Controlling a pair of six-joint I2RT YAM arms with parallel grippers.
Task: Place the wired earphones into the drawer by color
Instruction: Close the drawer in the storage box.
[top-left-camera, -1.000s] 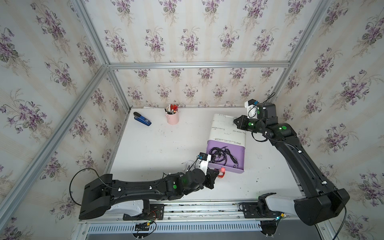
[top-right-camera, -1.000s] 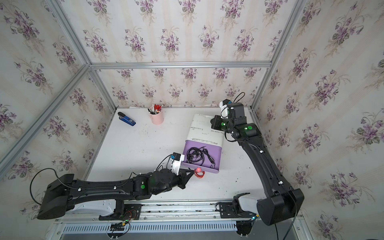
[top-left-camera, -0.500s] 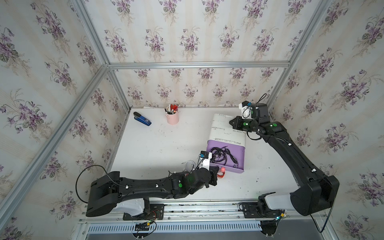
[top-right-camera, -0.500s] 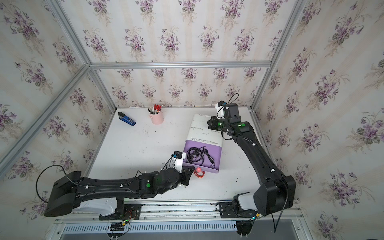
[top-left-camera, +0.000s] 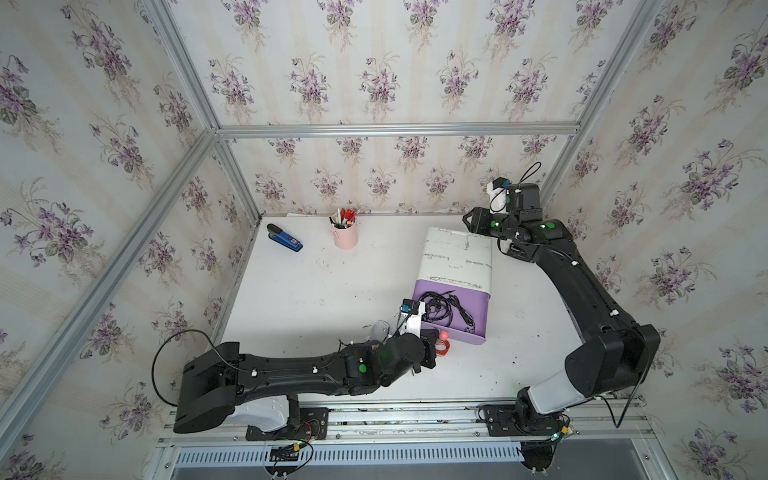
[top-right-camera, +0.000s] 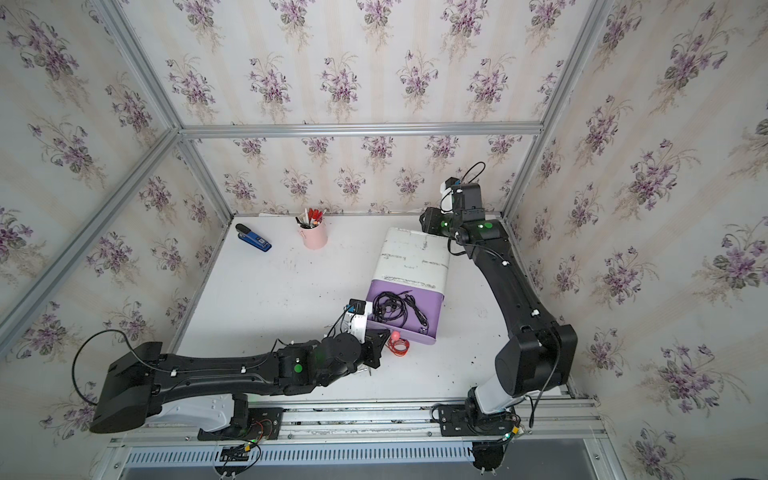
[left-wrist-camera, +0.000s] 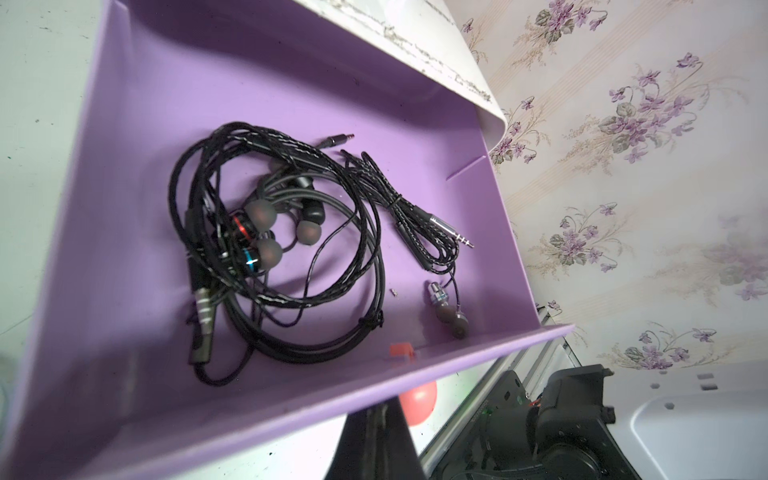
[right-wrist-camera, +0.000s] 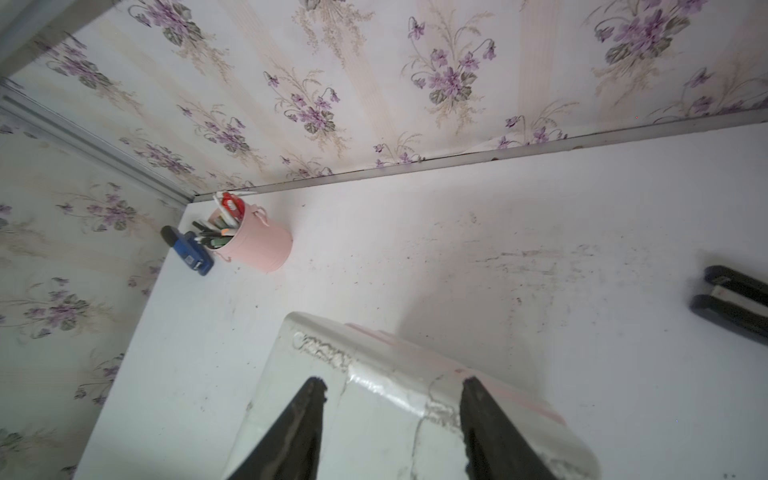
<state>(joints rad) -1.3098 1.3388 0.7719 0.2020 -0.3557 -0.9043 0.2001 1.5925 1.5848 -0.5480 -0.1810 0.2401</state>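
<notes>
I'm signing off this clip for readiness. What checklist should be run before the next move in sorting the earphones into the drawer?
1. Purple drawer open: ok, pulled out of the white cabinet.
2. Black earphones inside the drawer: ok.
3. Red earphones stowed: not ok, they lie on the table by the drawer front.
4. Left gripper free to pick: cannot tell; it is shut beside the drawer front, and whether it holds anything is hidden.
5. Right gripper open: ok, jaws apart over the cabinet's back end.
</notes>
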